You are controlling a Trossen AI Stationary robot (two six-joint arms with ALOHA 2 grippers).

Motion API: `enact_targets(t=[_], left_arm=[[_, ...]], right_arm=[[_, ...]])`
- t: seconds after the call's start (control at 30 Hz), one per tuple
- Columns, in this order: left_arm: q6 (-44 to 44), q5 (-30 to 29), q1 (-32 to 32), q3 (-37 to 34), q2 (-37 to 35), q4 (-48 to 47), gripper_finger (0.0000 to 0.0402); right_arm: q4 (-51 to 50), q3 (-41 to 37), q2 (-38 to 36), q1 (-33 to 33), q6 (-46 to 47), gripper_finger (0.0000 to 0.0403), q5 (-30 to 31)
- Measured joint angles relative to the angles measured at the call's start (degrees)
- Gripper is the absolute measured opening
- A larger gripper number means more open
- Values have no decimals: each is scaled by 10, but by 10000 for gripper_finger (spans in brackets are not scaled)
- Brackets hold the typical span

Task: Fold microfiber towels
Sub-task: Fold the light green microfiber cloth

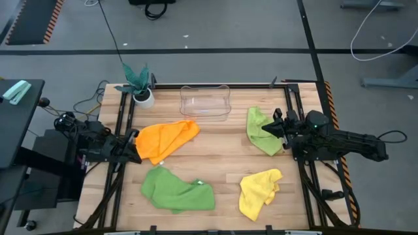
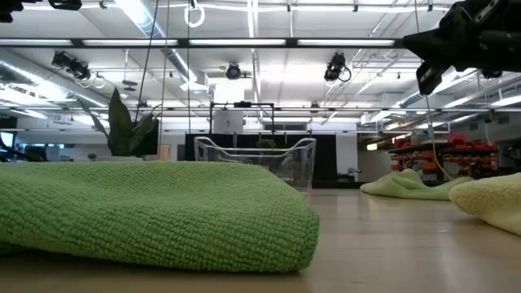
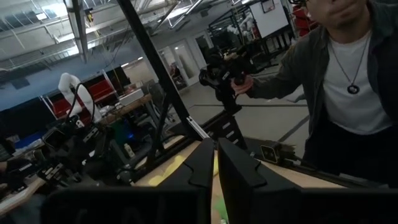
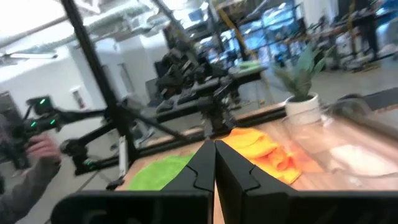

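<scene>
The table (image 1: 222, 163) carried four unfolded towels, all lying crumpled and well apart. The dark green towel (image 1: 177, 190) lay at the near left, the orange towel (image 1: 167, 139) left of centre, the lime towel (image 1: 260, 130) toward the far right, and the yellow towel (image 1: 258, 191) at the near right. A clear bin (image 1: 205, 102) and a potted plant (image 1: 138, 83) stood along the far edge.

My left gripper (image 1: 133, 138) was raised above the left edge of the orange towel, fingers nearly together and empty. My right gripper (image 1: 277, 127) was raised beside the lime towel, fingers pressed shut, holding nothing. A person stood beyond the table in the left wrist view.

Assessment: no fold had been started. To do this step well, I judged each gripper should open, descend onto a single towel's corners, and spread the cloth flat before folding. Pinching bunched layers risked an uneven fold.
</scene>
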Motion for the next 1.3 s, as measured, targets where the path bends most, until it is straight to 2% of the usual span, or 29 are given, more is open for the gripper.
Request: enact_targets(t=[0.17,0.37,0.63,0.7,0.73,0.8,0.93,1.0,1.1,1.3], left_arm=[[-41,-1,0,0,0,1,26],[-55,0,0,0,0,15,35],[-11,-16,0,1,5,104,23],[-28,-65,0,1,15,124,17],[-44,-111,0,1,23,132,15],[-91,-234,0,0,41,137,11],[-188,-533,1,0,81,138,11],[-205,-628,1,0,99,140,19],[-162,-653,16,0,116,142,32],[-286,-644,60,0,147,113,40]], right_arm=[[20,0,0,0,0,14,40],[22,0,0,0,5,14,46],[23,0,0,0,21,14,47],[23,0,0,0,36,14,49],[23,0,0,0,45,14,51],[23,0,0,0,63,14,61],[19,4,0,0,100,14,120],[15,12,2,0,110,14,155],[-60,47,14,0,108,14,197],[-308,164,95,0,105,14,265]])
